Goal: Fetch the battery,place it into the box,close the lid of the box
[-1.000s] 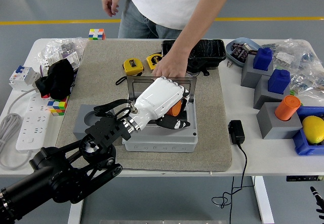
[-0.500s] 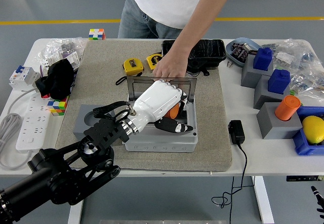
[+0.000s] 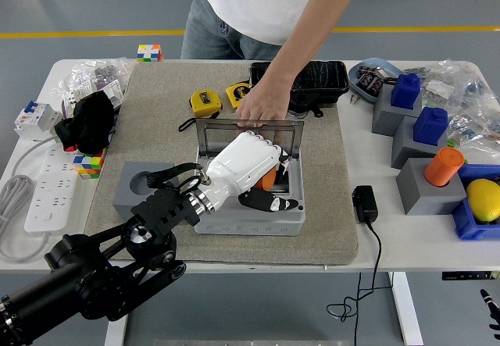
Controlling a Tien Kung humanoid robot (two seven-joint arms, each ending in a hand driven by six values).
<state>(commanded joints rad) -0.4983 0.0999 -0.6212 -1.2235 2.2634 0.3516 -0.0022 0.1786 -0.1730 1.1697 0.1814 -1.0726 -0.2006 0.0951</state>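
At the left of the tabletop (image 3: 391, 240) a white power strip (image 3: 48, 191) and a black cloth bundle (image 3: 90, 121) lie clear of the work. Just right of them, on the grey mat (image 3: 156, 96), a grey holder block (image 3: 141, 191) shows an empty round socket, probably where the battery stood.

The left hand (image 3: 248, 168), white-shelled on a black arm rising from the lower left, hangs over the open grey box (image 3: 248, 213) at the mat's near middle. Its fingers (image 3: 273, 201) are curled around the orange battery (image 3: 269, 179), which sits low inside the box opening, judged to be at the point of release.

At the box's far edge the transparent lid (image 3: 248, 127) stands upright; a person's hand (image 3: 262, 105) rests on its top rim, apparently to keep it from dropping while the battery goes in. Two yellow tape measures (image 3: 220, 98) lie just beyond.

Further right, a black adapter (image 3: 365, 203) lies beside the mat, then grey blocks carrying blue and orange pieces (image 3: 442, 166). The right hand (image 3: 491, 311) barely shows at the lower right corner; whether it is open I cannot tell.
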